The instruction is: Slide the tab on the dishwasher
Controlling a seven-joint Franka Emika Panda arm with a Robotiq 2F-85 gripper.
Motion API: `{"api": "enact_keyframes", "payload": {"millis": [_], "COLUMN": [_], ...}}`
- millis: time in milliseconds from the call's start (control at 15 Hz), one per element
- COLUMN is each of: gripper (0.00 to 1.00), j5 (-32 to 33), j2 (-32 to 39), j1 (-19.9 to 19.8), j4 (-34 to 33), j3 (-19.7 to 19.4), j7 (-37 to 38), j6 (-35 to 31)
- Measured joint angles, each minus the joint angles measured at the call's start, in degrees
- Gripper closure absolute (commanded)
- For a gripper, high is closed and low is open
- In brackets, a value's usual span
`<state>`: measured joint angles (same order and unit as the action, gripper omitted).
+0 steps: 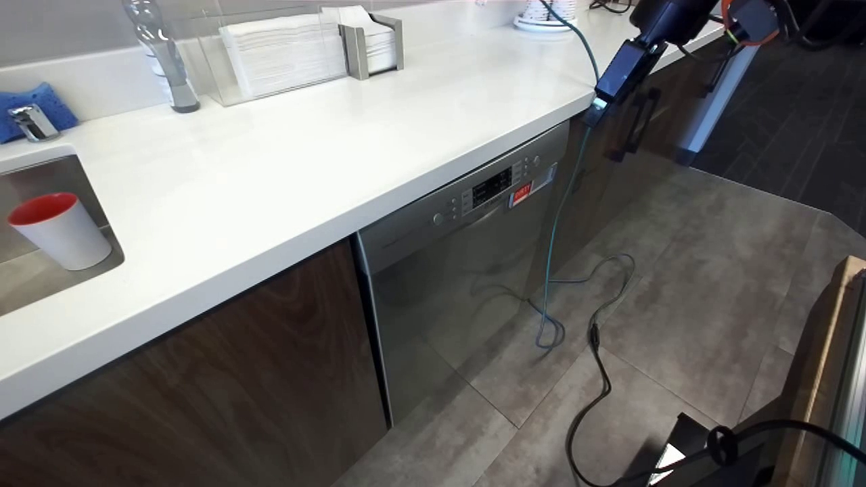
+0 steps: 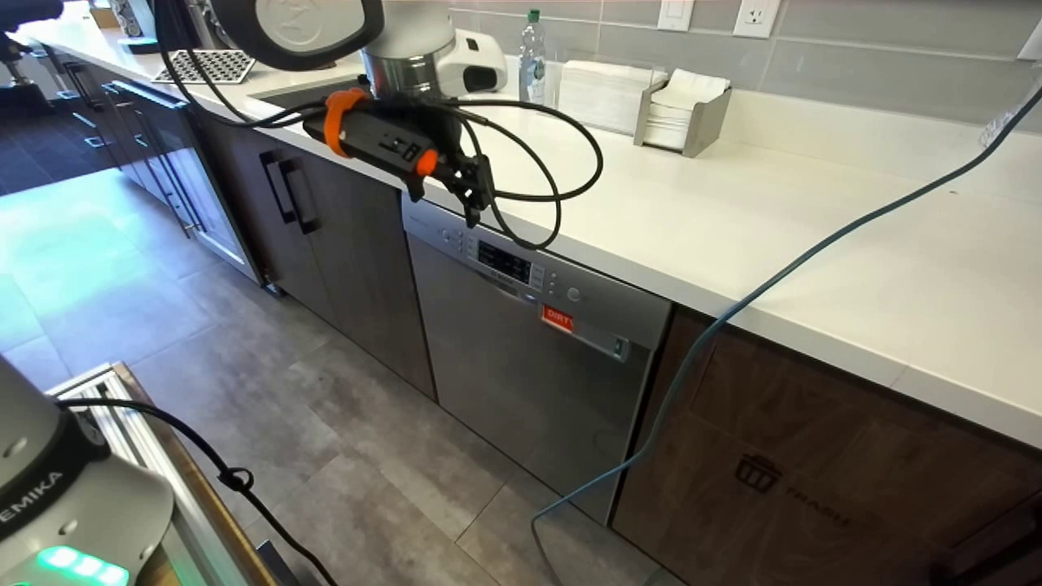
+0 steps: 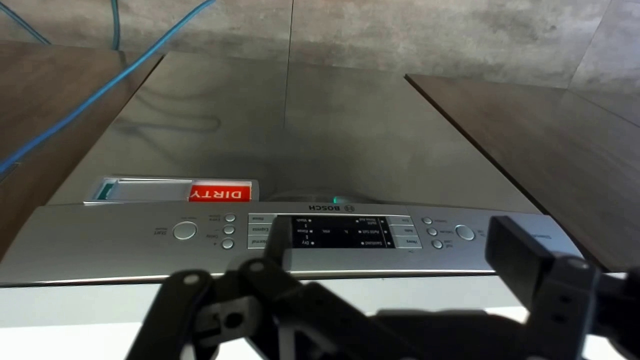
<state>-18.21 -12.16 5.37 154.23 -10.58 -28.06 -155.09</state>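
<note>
The Bosch dishwasher (image 3: 320,135) stands under the white surface (image 2: 692,212), between dark wooden cabinet fronts (image 2: 366,285). In the wrist view its DIRTY slider sign (image 3: 170,190) lies left of the control display (image 3: 342,232). My end effector (image 3: 390,237) hangs by the surface's near edge, fingers (image 3: 517,260) spread; a napkin holder (image 2: 707,124) stands far back.

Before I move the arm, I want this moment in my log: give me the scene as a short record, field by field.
Appliance: Bosch dishwasher, door closed
Sign: slide-tab sign on the door, red DIRTY label showing, green sliver at the opposite end
Gripper: Robotiq gripper, open, holding nothing, near the control display, apart from the sign
On countertop: green-capped bottle, folded paper napkins or towels
In sink: white cup, red inside
Cable: blue cable, running down to the floor
</note>
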Motion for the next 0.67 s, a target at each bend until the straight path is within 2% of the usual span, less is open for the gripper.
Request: {"api": "enact_keyframes", "payload": {"millis": [267,667], "gripper": [0.00,0.00], "j5": [-1.0,-12.6], "j2": [0.5,8.4], "j1": [0.1,0.3], "j4": [0.1,-0.4], "j3": [-0.5,-5.1], "j7": [-0.5,-12.9], "j6": [0.0,-1.8]}}
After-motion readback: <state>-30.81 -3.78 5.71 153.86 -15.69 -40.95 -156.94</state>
